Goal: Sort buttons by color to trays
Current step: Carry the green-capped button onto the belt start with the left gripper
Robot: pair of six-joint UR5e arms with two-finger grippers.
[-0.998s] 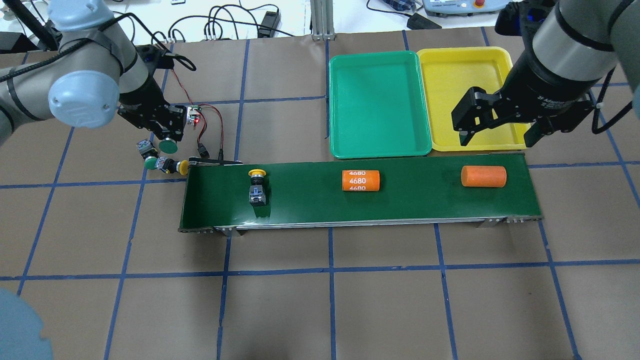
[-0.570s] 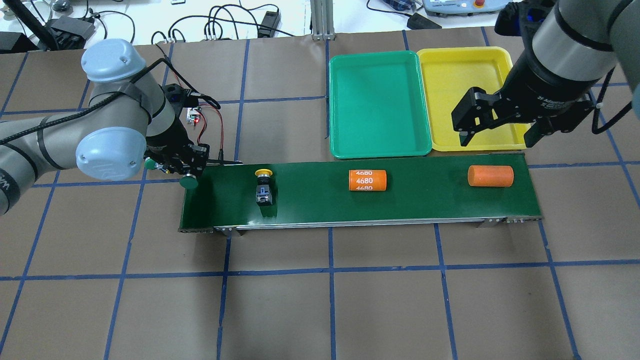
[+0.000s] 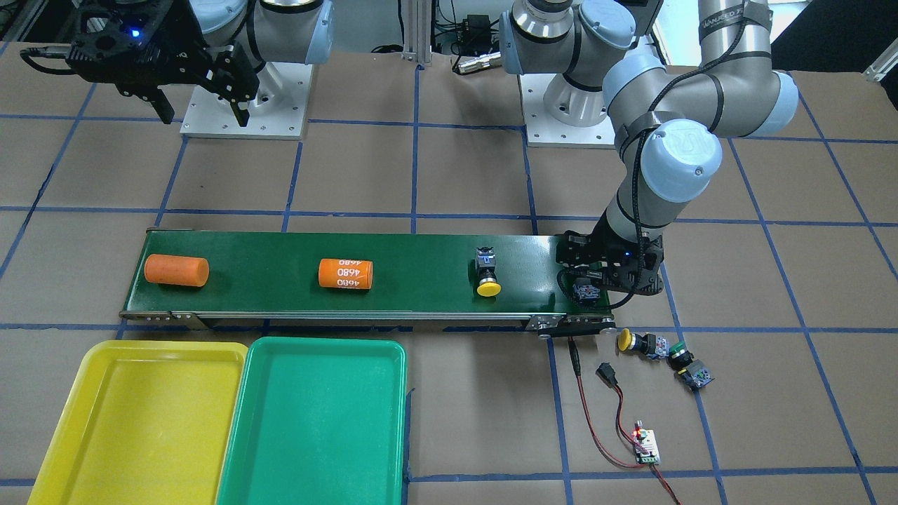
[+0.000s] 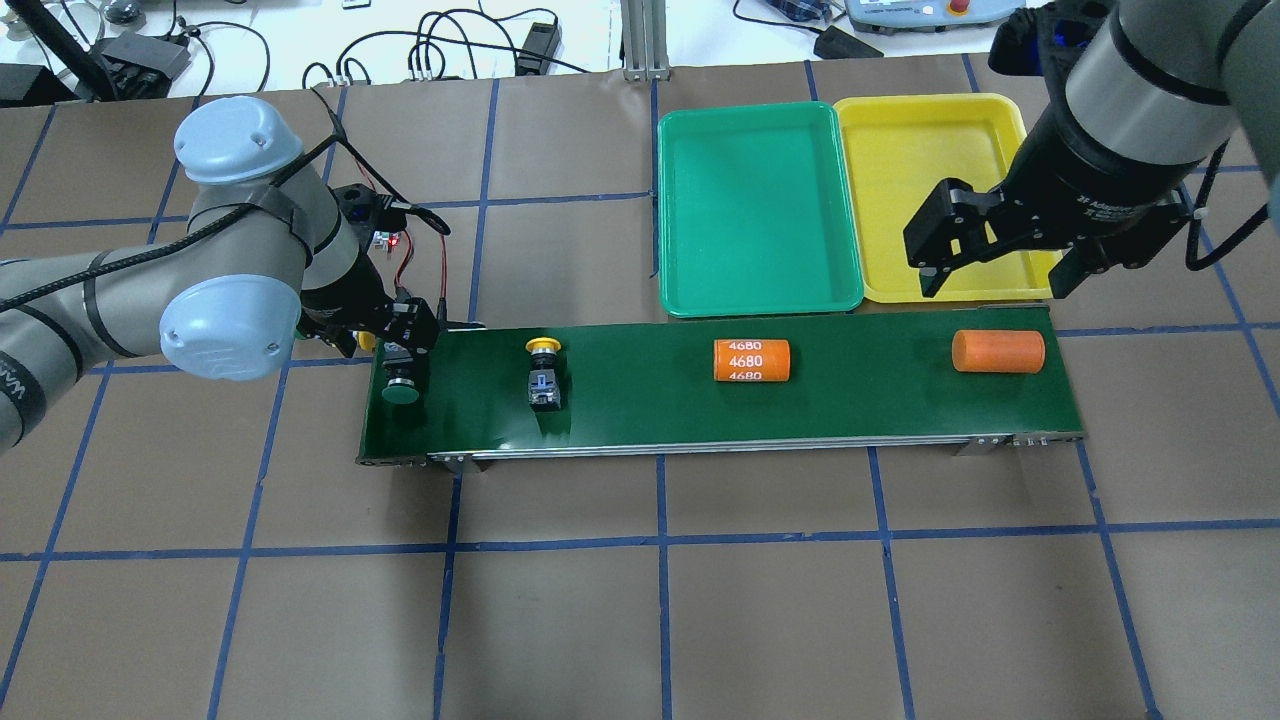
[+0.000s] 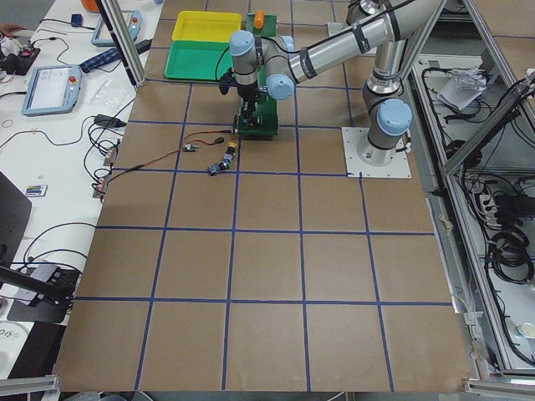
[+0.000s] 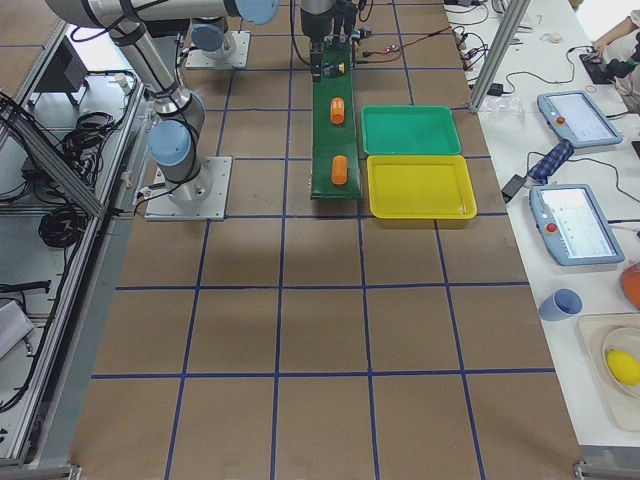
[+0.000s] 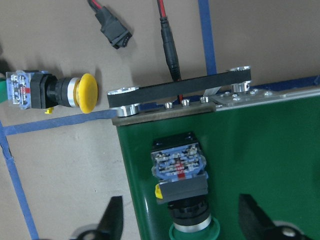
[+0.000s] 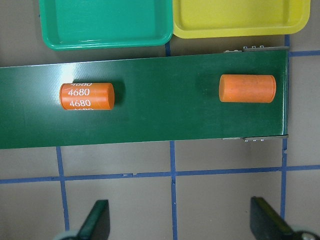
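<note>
A green-capped button (image 4: pixel 402 388) (image 7: pixel 180 182) lies on the left end of the dark-green conveyor belt (image 4: pixel 650 405). My left gripper (image 4: pixel 404 360) (image 7: pixel 181 215) hangs open right over it, a finger on each side and neither one touching. Further along the belt lies a yellow-capped button (image 4: pixel 541 373) (image 3: pixel 486 273). Off the belt's end, another yellow button (image 3: pixel 635 342) (image 7: pixel 52 92) and another green one (image 3: pixel 685 359) lie on the table. Both the green tray (image 4: pixel 755 210) and the yellow tray (image 4: pixel 930 190) are empty. My right gripper (image 4: pixel 992 285) (image 8: pixel 182 220) hovers open near the yellow tray, holding nothing.
Two orange cylinders (image 4: pixel 752 361) (image 4: pixel 998 351) ride on the belt, the second near its right end. A small circuit board with red and black wires (image 3: pixel 645 445) lies on the table by the belt's motor end, close to the loose buttons.
My left gripper carried the green button from the table onto the belt's left end and opened, leaving it there. The yellow button and both cylinders drifted right along the belt. The right arm stayed put.
</note>
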